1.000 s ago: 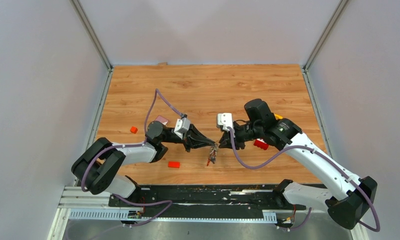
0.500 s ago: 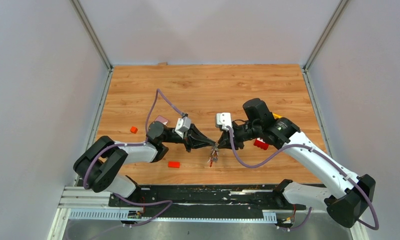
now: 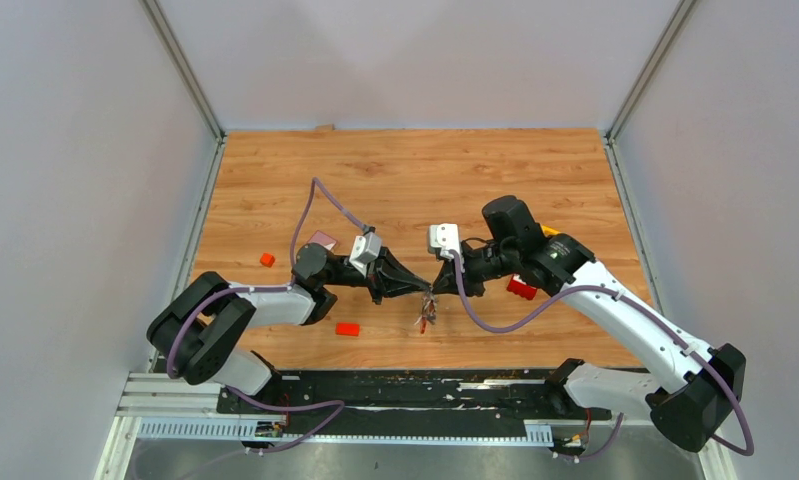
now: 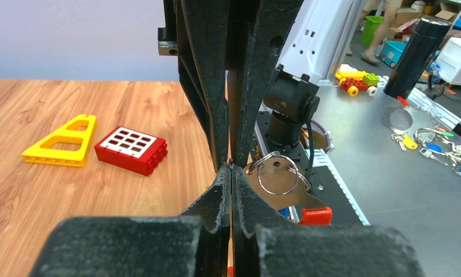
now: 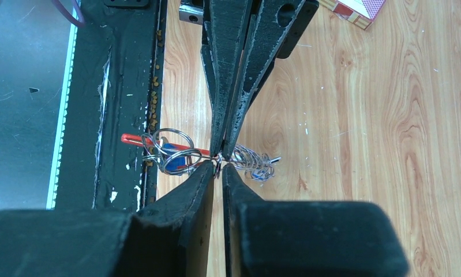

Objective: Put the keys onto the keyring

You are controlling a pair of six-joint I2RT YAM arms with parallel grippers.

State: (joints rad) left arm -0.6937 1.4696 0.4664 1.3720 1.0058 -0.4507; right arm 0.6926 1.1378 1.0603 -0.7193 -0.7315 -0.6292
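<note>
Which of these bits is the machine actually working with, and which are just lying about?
In use: keyring bunch, at the meeting tips of left end effector and right end effector.
Lying about: red studded brick, yellow triangle, red block, orange block.

Light brown wood-grain table (image 3: 405,170), red grid-topped brick (image 4: 131,149), yellow triangular frame (image 4: 62,141), silver-and-red keyring (image 5: 179,156), pale grey walls (image 3: 75,200)

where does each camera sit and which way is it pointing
top external: high behind the robot, facing down on the table; left arm and right arm show
left wrist: faces past its own fingers to the right gripper
right wrist: faces past its own fingers to the left gripper
shared: both wrist views see the keyring
</note>
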